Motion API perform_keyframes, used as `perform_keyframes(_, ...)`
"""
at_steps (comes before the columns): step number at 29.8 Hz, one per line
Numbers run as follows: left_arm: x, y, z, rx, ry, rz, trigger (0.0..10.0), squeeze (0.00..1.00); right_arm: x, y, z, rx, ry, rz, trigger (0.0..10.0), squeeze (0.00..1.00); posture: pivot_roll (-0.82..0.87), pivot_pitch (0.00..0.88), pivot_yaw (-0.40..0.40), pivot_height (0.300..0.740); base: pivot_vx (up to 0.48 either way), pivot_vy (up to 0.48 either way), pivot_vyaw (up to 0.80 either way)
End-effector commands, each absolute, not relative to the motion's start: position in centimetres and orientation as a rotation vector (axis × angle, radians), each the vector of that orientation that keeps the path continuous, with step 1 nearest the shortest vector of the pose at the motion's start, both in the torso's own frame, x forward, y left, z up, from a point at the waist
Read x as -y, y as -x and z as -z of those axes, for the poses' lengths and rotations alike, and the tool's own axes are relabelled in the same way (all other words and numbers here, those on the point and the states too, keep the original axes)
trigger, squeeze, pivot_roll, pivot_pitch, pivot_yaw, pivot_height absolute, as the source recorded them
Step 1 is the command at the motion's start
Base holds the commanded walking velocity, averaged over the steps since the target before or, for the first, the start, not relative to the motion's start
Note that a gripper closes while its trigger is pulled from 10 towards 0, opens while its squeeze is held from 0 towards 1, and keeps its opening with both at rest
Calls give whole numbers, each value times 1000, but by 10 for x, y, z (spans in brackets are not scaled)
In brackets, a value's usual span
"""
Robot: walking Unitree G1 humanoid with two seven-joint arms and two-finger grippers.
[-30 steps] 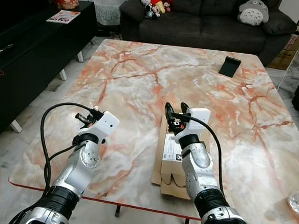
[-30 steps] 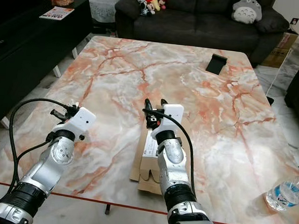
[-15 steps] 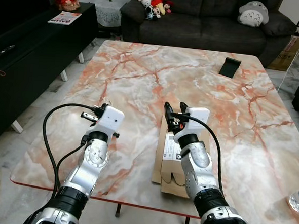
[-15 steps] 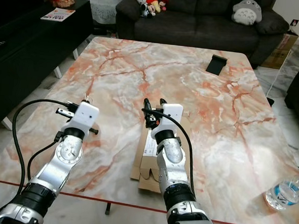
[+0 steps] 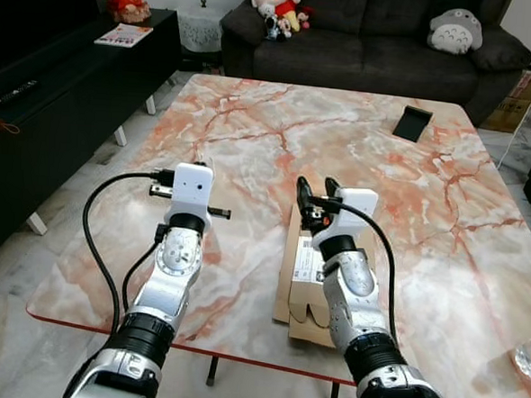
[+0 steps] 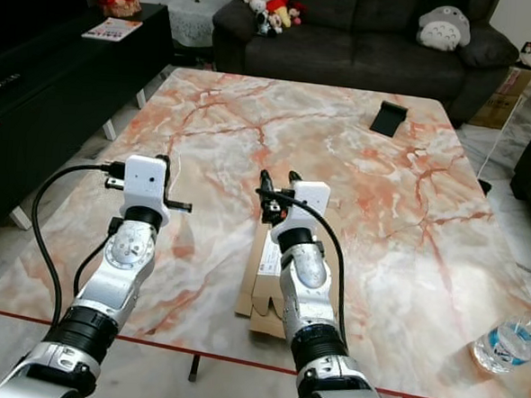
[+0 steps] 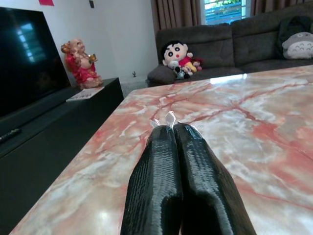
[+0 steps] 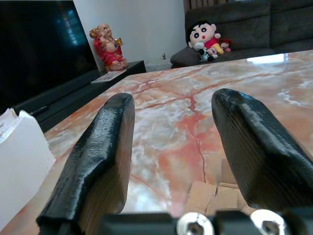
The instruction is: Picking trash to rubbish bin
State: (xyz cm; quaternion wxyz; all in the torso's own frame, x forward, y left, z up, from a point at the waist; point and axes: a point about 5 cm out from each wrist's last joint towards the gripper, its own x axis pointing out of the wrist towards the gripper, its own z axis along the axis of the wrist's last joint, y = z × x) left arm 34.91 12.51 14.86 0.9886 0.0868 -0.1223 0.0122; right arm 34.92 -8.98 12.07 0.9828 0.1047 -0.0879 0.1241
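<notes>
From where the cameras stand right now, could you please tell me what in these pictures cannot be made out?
1. The flattened cardboard box: its right half lies under the right arm in both eye views, and its label print is too small to read.
2. The scrap at the left gripper's tips: the shut fingers cover most of it in the left wrist view.
3. The water bottle: cut off by the picture's edge in both eye views.
4. The right gripper stands open above the box.

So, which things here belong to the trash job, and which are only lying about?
For the job:
- flattened cardboard box
- right gripper, open above it
- left gripper, shut on a small clear scrap

Lying about:
- black phone stand
- water bottle
- plush toys
- magazine
</notes>
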Motion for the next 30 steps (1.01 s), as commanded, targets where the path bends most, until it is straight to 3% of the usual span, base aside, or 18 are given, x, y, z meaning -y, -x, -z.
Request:
perform_keyframes(1,-133,-347,-142,232,-185,-28,10000,0,88,-350,-129,217,-206,-251,10000,0,-19,6,-8,740,0,0,0)
perform_keyframes(12,-144,-347,-148,279,-206,-22,10000,0,93,-351,-130,226,-196,-240,10000,0,-15,13,-6,740,0,0,0)
perform_keyframes(30,-148,-345,-149,302,-224,-18,10000,0,93,-349,-127,218,-191,-236,10000,0,-17,24,-3,740,-280,0,0)
